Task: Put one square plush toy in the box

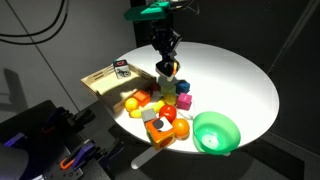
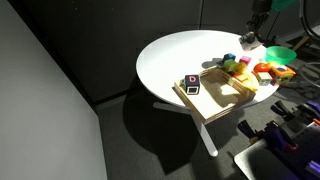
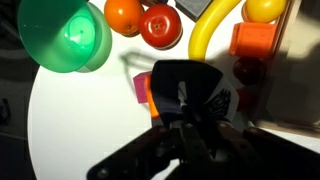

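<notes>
Fingers [image 3: 222, 104]: clenching on the square plush toy [image 3: 185, 85], which is filling the gap between them in the wrist view.
Square plush toy: hanging in the grip above the toy pile in an exterior view [image 1: 167, 70], off the table [image 1: 245, 70] and well apart from the box [image 1: 97, 84].
Box: sitting at the table edge, beside the pile; in both exterior views a second black cube [image 2: 192, 85] with a white mark is lying in one corner of it, taking up part of the floor, while the rest of the tray [image 2: 222, 95] is showing bare.
Directly below: a pink block [image 3: 142, 88] is peeking out from behind the held toy, right under the grip.
Crowding the pile: a yellow banana [image 3: 205, 28], a red tomato-like ball [image 3: 160, 26], an orange fruit [image 3: 123, 13] and an orange block [image 3: 252, 40] are lying close together, some touching.
Green bowl [image 1: 215, 132]: standing upright on the far side of the pile from the box, near the table edge.
Between toy and box: the near toys of the pile are lying in that stretch; whether any is touching the box wall, I cannot tell.
</notes>
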Tool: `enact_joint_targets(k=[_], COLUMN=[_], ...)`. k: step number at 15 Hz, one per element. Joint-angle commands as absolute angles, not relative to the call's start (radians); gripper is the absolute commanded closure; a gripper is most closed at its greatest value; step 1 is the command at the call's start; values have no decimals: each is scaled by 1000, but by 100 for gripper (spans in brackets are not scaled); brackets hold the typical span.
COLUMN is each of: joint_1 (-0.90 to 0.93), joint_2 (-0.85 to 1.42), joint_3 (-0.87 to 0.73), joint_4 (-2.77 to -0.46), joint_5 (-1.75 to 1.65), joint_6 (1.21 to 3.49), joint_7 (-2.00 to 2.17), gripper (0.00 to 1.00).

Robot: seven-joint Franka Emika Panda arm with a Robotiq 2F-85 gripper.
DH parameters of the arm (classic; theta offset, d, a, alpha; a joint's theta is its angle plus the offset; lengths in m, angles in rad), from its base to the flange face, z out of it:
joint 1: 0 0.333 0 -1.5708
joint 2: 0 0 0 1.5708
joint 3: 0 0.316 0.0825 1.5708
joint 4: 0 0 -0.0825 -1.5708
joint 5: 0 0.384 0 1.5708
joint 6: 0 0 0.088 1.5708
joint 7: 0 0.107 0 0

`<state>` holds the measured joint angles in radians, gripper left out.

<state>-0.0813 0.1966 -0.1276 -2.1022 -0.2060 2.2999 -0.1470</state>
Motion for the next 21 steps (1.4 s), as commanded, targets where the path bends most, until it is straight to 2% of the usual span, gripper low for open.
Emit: enact_joint_targets(k=[1,8,9,16,17,21], joint_1=[-50,-7,-18,-13,-13,4], joint_2=[131,71,116,99,99,108], joint_3=[-107,-65,-64,-58,-58,-36], joint_4=[-2162,-2225,-2191,-2204,-2204,-2220], joint_5=[-256,-299,-269,-270,-270,-274], joint_6=[2287,2293,2298,2298,2298,2310], joint_7=[-64,22,-13,-5,-5,-13], gripper=[95,96,89,89,96,96])
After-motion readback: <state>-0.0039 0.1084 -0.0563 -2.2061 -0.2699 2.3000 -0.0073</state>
